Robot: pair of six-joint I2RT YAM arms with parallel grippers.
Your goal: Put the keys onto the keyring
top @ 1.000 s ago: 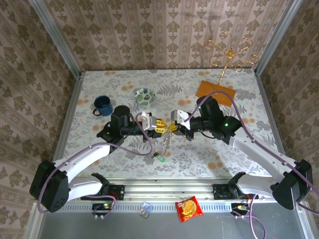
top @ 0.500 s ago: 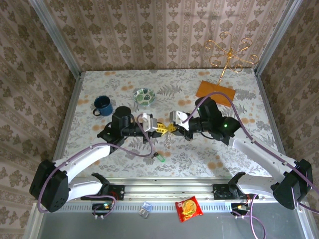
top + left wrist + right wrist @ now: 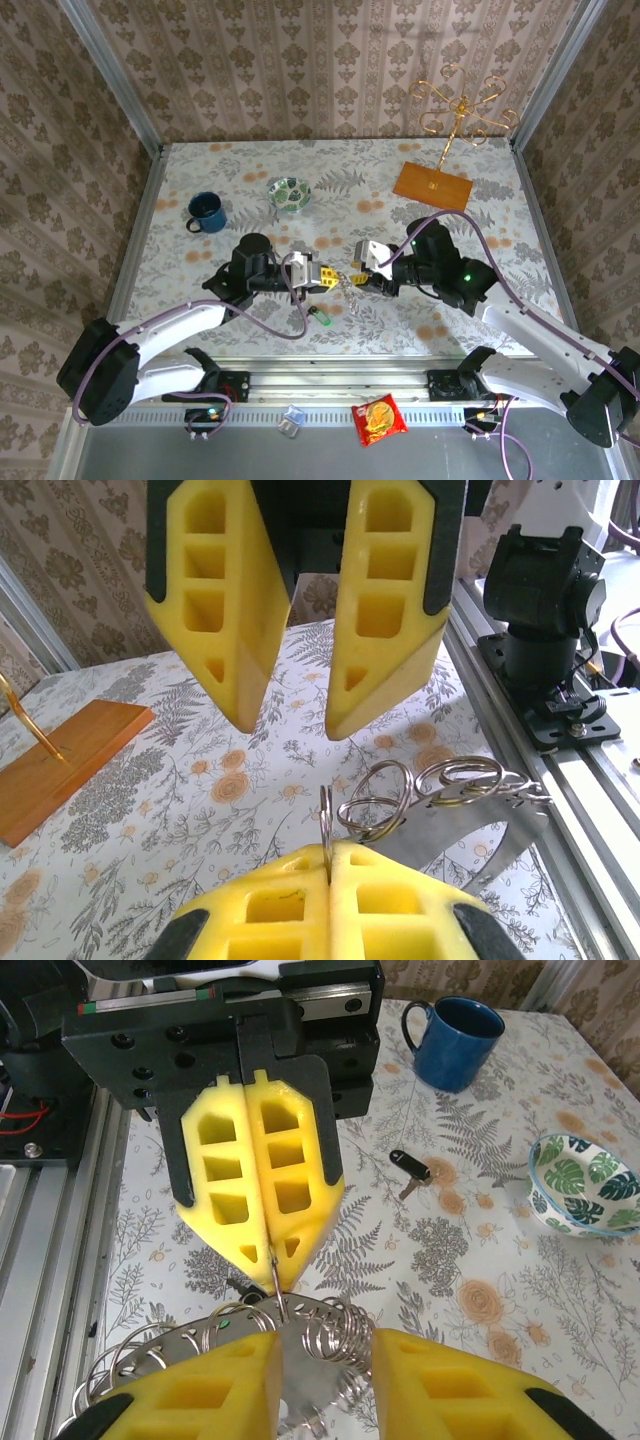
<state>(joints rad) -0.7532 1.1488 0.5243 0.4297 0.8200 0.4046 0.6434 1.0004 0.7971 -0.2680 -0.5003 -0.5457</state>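
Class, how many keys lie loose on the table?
2. The black key lies near the mug; the green key lies by the table's near edge. More may be hidden.

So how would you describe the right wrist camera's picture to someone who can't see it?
The left arm's yellow fingers, pressed shut, pinch a thin loop of the keyring above a floral table; the right arm's fingers stand apart in the foreground. Behind lie a black key, a blue mug and a leaf-patterned bowl.

Bright, even overhead light.
Soft short shadows on worktop [image 3: 250,160]; wrist views go soft at near edge.
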